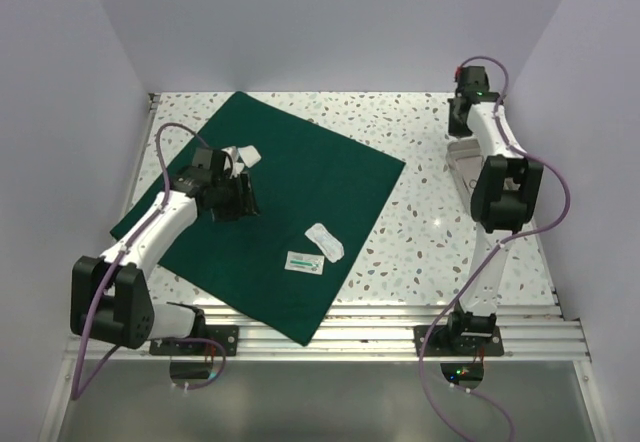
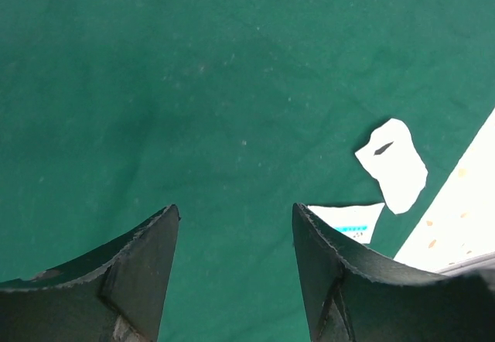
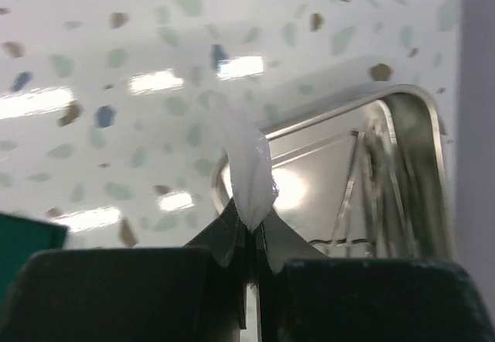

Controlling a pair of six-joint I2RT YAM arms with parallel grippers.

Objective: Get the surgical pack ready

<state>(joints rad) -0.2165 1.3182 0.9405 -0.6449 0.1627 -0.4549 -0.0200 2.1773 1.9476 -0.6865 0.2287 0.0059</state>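
Loading items, I judge: my left end effector (image 2: pixel 236 218) hangs open over the dark green matte cloth drape (image 2: pixel 193 87) flat on the speckled desk (image 1: pixel 430 247); farther off, my right end effector (image 3: pixel 251 230) pinches a thin white wrapper (image 3: pixel 249 173) by the shiny steel tray (image 3: pixel 371 179), next due in the tray.

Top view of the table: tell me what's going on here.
A dark green cloth drape lies spread flat on the speckled table. The left gripper hangs open and empty over it. A crumpled white packet and a flat labelled pouch lie on the cloth. At the far right, the right gripper is shut on a thin white plastic packet by the shiny steel tray.
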